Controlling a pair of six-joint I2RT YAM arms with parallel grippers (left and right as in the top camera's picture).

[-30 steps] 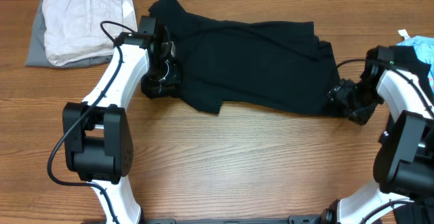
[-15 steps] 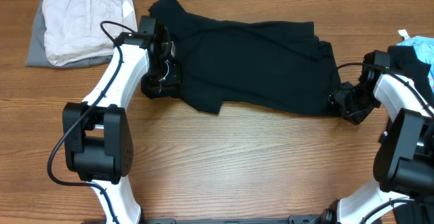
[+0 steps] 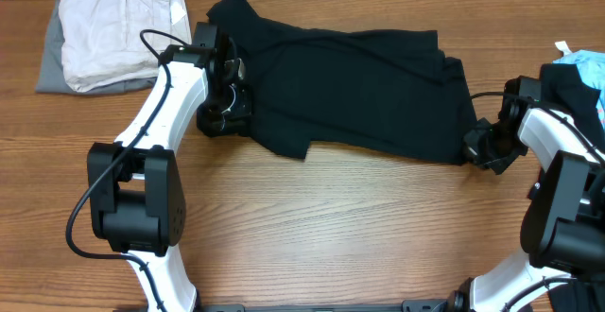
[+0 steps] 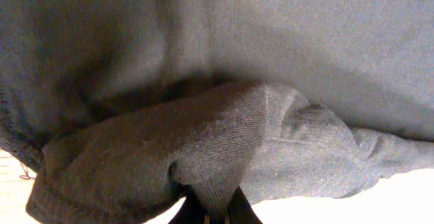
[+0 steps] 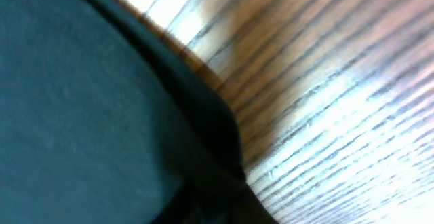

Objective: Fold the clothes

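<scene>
A black short-sleeved T-shirt point(image 3: 350, 85) lies spread across the back of the wooden table point(image 3: 331, 227), partly folded over itself. My left gripper point(image 3: 225, 113) sits at the shirt's left edge. In the left wrist view it point(image 4: 215, 214) is shut on a bunched fold of the black fabric point(image 4: 271, 47). My right gripper point(image 3: 473, 147) is at the shirt's lower right corner. The right wrist view is blurred. There the shirt's dark hem point(image 5: 203, 122) runs down into the right gripper point(image 5: 217, 214), which is not yet fully shut.
A folded cream garment point(image 3: 118, 28) rests on a grey one point(image 3: 49, 66) at the back left. Light blue fabric point(image 3: 581, 66) shows at the far right edge behind the right arm. Bare wood spans the front of the table.
My right gripper has nearly closed at the shirt's lower right corner, its wrist lowering slightly. The left arm and the shirt's left side have not moved.
</scene>
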